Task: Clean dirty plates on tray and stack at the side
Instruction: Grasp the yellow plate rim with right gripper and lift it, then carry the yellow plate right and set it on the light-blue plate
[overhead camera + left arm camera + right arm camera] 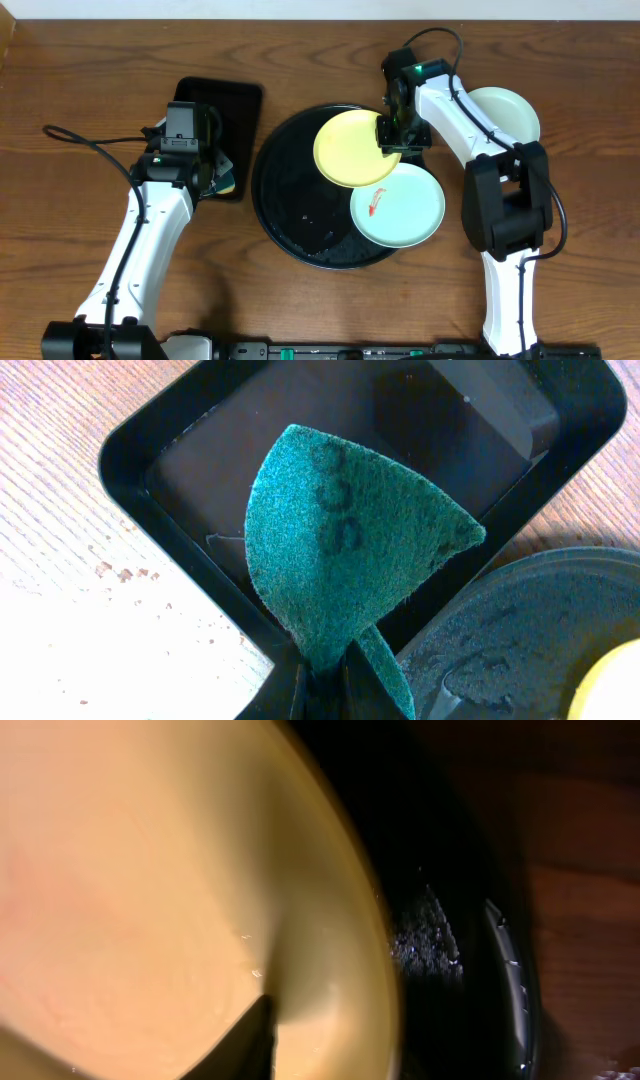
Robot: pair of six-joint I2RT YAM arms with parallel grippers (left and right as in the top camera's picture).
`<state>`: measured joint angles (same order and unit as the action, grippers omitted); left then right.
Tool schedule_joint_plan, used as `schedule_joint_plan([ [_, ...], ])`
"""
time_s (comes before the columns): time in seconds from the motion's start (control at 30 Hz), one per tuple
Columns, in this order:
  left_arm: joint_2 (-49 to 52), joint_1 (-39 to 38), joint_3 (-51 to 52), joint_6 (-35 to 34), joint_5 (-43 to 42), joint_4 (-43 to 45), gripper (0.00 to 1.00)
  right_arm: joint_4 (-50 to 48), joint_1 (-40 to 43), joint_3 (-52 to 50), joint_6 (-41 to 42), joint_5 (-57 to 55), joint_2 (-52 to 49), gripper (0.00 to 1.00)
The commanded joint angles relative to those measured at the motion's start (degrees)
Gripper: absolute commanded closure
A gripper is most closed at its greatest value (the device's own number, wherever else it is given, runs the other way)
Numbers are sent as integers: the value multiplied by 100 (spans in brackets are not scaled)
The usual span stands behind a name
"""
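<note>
The round black tray (290,200) holds a mint-blue plate (398,205) with a red-orange smear on its left part. My right gripper (392,135) is closing on the rim of the yellow plate (352,148) at the tray's far side; the plate fills the right wrist view (150,890). A second mint-blue plate (505,110) lies on the table at the far right. My left gripper (212,165) is shut on the teal sponge (340,540) over the rectangular black tray (180,470).
The rectangular black tray (222,112) lies left of the round tray. The round tray's wet floor (520,630) shows at the lower right of the left wrist view. Bare wooden table surrounds both.
</note>
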<state>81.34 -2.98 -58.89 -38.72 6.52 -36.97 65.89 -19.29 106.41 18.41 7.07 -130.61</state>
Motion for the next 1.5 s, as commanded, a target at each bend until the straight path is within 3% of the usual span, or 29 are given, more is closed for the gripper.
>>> schedule_joint_plan([
  [0.0,33,28,7,74,52,11,93,-70,11,-52,-4,4,-33,73],
  [0.1,33,28,7,74,50,11,93,-186,11,-83,-4,7,-35,72],
  [0.13,33,28,7,74,52,11,93,-208,11,-83,-4,7,-35,78],
  [0.2,33,28,7,74,52,11,93,-234,7,-83,-17,7,-35,99],
  [0.37,33,28,7,74,50,9,93,-372,-28,-83,-675,4,-35,99],
  [0.73,33,28,7,76,50,11,92,-474,-107,236,-804,142,127,99],
  [0.93,33,28,7,72,50,17,93,-507,-214,382,-1322,50,695,99],
  [1.23,33,28,7,72,50,15,93,-535,-782,382,-1425,-1698,1357,99],
  [1.47,33,28,7,72,50,15,93,-656,-1661,382,-1423,-4312,1628,99],
])
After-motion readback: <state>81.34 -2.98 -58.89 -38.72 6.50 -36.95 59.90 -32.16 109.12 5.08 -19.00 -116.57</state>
